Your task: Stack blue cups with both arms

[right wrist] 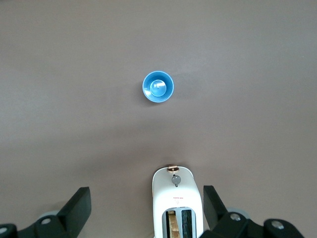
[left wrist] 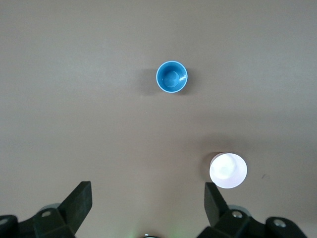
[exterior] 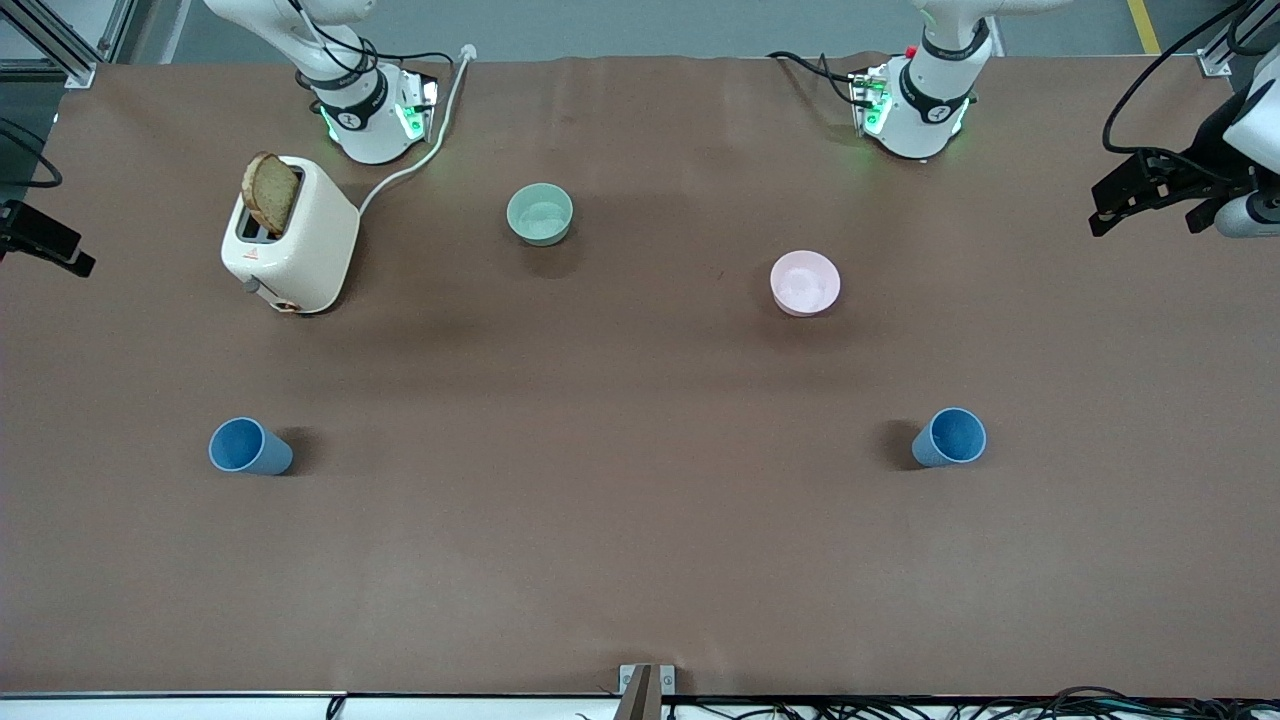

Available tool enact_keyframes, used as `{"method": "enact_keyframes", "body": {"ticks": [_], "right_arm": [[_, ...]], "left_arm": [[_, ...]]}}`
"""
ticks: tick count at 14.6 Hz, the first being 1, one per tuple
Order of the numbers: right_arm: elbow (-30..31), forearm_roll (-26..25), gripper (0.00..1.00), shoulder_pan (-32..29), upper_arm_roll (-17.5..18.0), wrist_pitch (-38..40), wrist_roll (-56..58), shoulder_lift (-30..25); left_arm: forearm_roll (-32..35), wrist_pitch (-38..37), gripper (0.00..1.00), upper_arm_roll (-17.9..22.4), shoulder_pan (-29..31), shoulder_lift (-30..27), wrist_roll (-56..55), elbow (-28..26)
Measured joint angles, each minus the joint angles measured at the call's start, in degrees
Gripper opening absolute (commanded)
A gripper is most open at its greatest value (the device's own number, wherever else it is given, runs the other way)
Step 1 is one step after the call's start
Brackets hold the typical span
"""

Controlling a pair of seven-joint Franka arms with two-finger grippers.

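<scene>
Two blue cups (exterior: 250, 447) (exterior: 949, 438) well apart, two bowls (exterior: 540, 214) (exterior: 805, 283), one toaster (exterior: 291, 247)

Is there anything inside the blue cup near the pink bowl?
Empty. The left wrist view looks straight down into the upright blue cup and shows only its bare blue bottom.

The front view looks steeply down from high across the table (exterior: 640, 560), taking in all of it. Each wrist view looks straight down from well above. The left shares one cup (left wrist: 172, 77) and the pink bowl (left wrist: 228, 170); the right shares another cup (right wrist: 158, 87) and the toaster (right wrist: 177, 203).
</scene>
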State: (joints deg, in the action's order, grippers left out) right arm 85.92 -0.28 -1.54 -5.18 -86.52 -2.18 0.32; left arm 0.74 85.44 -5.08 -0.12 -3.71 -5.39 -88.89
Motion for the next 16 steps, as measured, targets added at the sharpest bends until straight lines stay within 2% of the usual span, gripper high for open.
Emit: {"method": "enact_keyframes", "body": {"ticks": [6, 9, 12, 16], "right_arm": [[0.0, 0.0, 1.0, -0.1, -0.2, 0.0, 0.0, 0.0], [0.0, 0.0, 1.0, 0.0, -0.1, 0.0, 0.0, 0.1], [0.4, 0.0, 1.0, 0.0, 0.0, -1.9, 1.8, 2.5], [3.4, 0.0, 1.0, -2.0, -0.5, -15.6, 9.9, 13.2]], "left_arm": [[0.0, 0.1, 1.0, 0.4, 0.1, 0.6, 0.1, 1.0], [0.3, 1.7, 1.0, 1.6, 0.2, 4.2, 0.7, 3.4], [1.6, 9.9, 1.0, 1.5, -0.1, 10.5, 0.7, 2.5], [1.8, 24.2, 1.0, 1.5, -0.1, 19.4, 0.7, -3.3]]}}
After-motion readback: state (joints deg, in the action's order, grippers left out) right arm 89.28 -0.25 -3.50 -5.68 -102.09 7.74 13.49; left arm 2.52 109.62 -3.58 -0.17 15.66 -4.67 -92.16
